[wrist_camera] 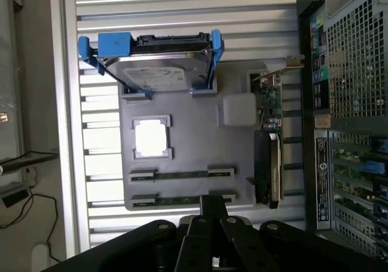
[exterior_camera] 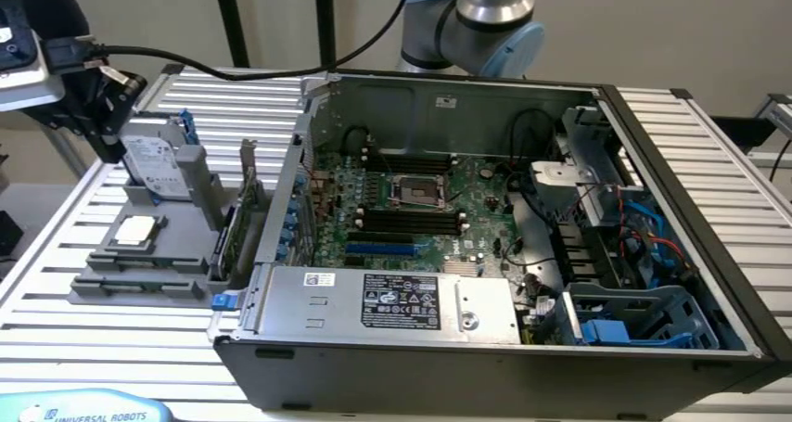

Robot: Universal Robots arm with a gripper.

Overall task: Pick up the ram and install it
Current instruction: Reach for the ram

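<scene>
Claw (wrist_camera: 213, 202) closed; ram (wrist_camera: 182, 174) lengthwise toward case (wrist_camera: 345, 102)

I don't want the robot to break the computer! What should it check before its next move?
1. Ram stick and second ram stick lie in the grey tray: ok.
2. Tool carries nothing: ok.
3. Tool open, ready to grab: not ok, it is shut.
4. Computer case open, motherboard uncovered: ok.
5. Black slots look free of sticks: ok.
6. Slot latches open: cannot tell.
</scene>
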